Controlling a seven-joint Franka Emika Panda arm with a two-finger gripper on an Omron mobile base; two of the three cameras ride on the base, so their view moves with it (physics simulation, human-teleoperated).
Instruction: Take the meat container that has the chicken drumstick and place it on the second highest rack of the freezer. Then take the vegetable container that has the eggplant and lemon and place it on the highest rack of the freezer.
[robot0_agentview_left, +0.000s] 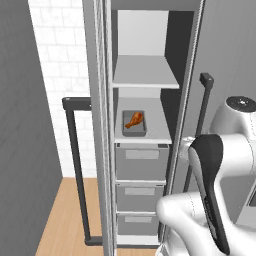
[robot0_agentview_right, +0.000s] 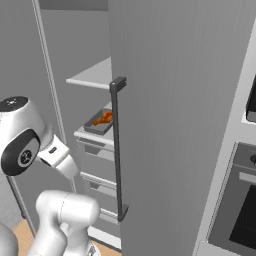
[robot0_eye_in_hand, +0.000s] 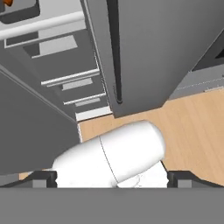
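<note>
One drumstick (robot0_agentview_left: 134, 119) – two shelves (robot0_agentview_left: 145, 71) – three drawers (robot0_agentview_left: 142, 161)

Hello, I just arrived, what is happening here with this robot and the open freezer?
A white robot arm stands before the tall grey freezer, whose door is open. A dark grey tray with the orange-brown chicken drumstick already sits on the lower white shelf, just above the three grey drawers. The upper white shelf has nothing on it. The gripper is open, holds nothing, and points down toward the wooden floor. The container with eggplant and lemon is not yet placed.
</note>
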